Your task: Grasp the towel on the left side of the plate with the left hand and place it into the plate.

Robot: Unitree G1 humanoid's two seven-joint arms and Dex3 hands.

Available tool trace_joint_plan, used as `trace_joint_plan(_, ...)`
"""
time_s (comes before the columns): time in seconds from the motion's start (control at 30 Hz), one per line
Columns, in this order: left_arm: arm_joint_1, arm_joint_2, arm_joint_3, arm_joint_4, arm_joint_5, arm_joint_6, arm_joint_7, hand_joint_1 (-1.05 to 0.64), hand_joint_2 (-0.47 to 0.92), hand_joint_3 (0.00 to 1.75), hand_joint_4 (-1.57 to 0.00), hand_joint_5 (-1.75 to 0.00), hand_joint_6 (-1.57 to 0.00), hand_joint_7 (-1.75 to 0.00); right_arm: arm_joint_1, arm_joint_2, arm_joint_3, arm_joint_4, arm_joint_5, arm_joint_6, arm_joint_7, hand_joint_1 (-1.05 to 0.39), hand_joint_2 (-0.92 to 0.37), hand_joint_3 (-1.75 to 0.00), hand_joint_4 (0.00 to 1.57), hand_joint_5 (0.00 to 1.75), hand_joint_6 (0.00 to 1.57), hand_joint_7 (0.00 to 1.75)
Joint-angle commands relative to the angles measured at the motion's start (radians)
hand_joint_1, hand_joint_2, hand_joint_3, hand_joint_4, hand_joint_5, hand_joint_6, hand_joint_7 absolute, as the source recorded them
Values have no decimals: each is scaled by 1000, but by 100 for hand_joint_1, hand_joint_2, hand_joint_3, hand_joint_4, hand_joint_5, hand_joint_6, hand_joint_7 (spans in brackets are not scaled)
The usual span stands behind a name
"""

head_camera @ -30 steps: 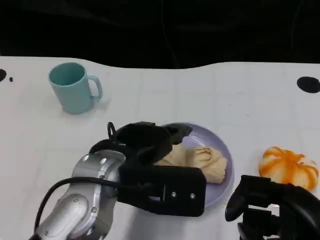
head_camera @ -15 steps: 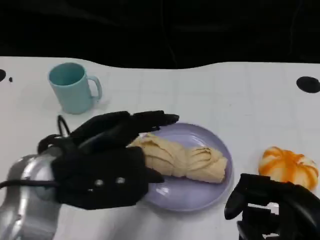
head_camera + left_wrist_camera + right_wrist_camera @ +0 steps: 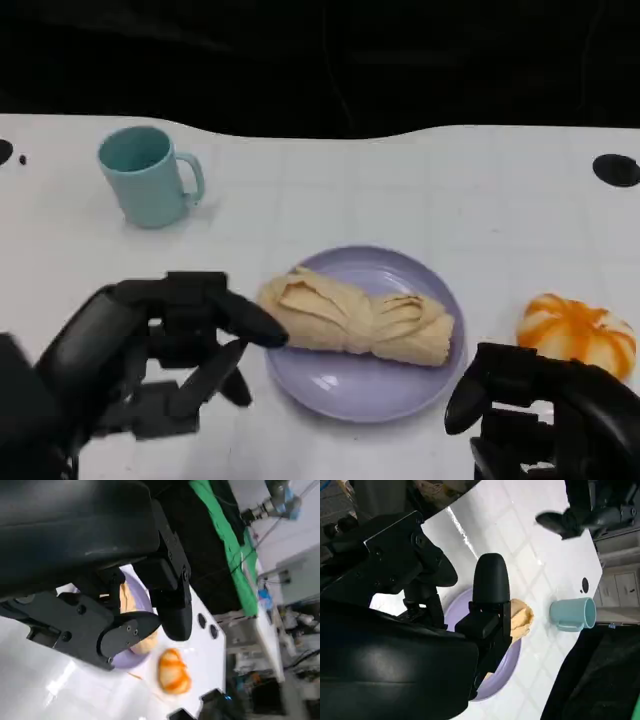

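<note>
One towel (image 3: 355, 320) is lying across the lavender plate (image 3: 345, 385), apparently released; the left robot hand (image 3: 150, 350) is hovering just beside it, fingers apart, empty, needing only withdrawal.

A white table (image 3: 420, 190) with a faint grid of pale lines fills the lower part of the head view; its far edge runs in a gentle wave. Beyond it all is black, probably a dark cloth or curtain. A round black mark (image 3: 616, 169) sits near the table's far right edge. In the left wrist view a green strip (image 3: 227, 540) lies along the dark drape, and past it a bright, cluttered room shows, too blurred to name.
</note>
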Motion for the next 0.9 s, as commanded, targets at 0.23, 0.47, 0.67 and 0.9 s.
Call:
trace_joint_plan(0.23,209,-129,39,-167,-291,190,193,-14,56,121,-84,-168,-76,-152,-6,-14,-11,7,4,1,11,2,-52,-124,66,175,65,148)
trace_joint_plan(0.47,215,-133,57,-100,-369,172,207,-14,47,131,-85,-168,-77,-154,-11,-7,-24,7,14,23,8,2,-52,-124,67,175,65,149)
trace_joint_plan(0.67,196,-116,65,-71,-413,175,223,-13,45,137,-86,-169,-77,-157,-16,-10,-22,13,8,22,10,1,-52,-123,67,175,65,149)
trace_joint_plan(0.9,192,-113,52,-56,-402,159,235,-13,44,136,-87,-169,-79,-155,-9,-16,-22,23,-3,-4,18,3,-53,-122,68,174,65,147)
